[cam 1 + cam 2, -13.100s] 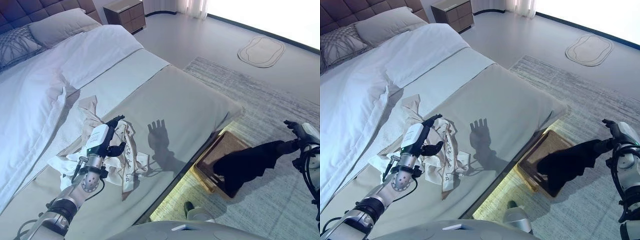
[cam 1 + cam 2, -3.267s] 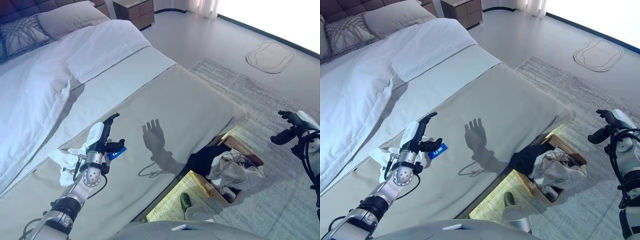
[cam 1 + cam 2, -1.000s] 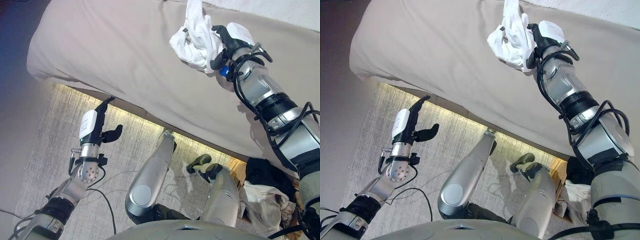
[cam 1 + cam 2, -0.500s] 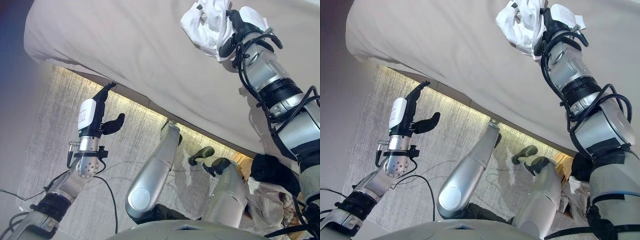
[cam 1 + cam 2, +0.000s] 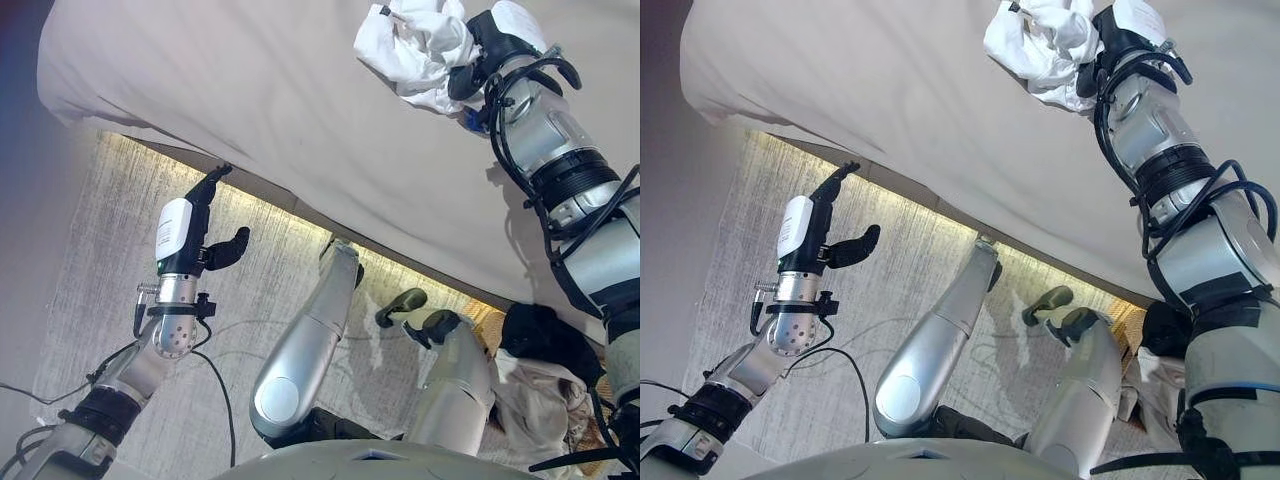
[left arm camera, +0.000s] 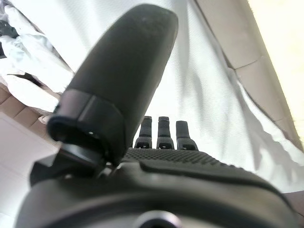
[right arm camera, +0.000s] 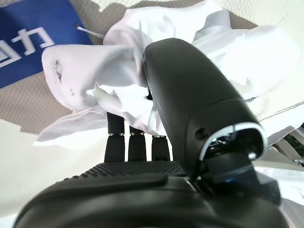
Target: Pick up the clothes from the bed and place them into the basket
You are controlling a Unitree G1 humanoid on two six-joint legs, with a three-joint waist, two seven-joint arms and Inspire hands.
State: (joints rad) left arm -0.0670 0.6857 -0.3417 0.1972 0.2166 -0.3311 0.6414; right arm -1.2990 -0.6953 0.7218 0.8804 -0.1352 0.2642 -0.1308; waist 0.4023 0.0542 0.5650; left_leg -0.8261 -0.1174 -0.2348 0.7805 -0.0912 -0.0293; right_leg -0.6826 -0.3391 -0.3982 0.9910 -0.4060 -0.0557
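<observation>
A crumpled white garment (image 5: 410,45) lies on the beige bed cover (image 5: 250,90). My right hand (image 5: 478,58) reaches onto the bed, and its fingers and thumb are curled into this garment; the right wrist view shows the cloth (image 7: 118,61) bunched round the thumb (image 7: 190,109). A blue tag (image 7: 28,42) lies on the cover beside the cloth. My left hand (image 5: 185,240) is open and empty above the rug in front of the bed, also in the left wrist view (image 6: 123,80). The basket (image 5: 485,313) stands on the floor at the lower right.
The basket holds a dark garment (image 5: 540,335) and a beige garment (image 5: 530,400). A grey rug (image 5: 100,260) covers the floor along the bed's lit lower edge. Bare floor lies at the far left.
The camera has turned since the oldest frames; the dark and beige garments now lie in the basket. In the last second my right hand has closed further into the white garment, bunching it.
</observation>
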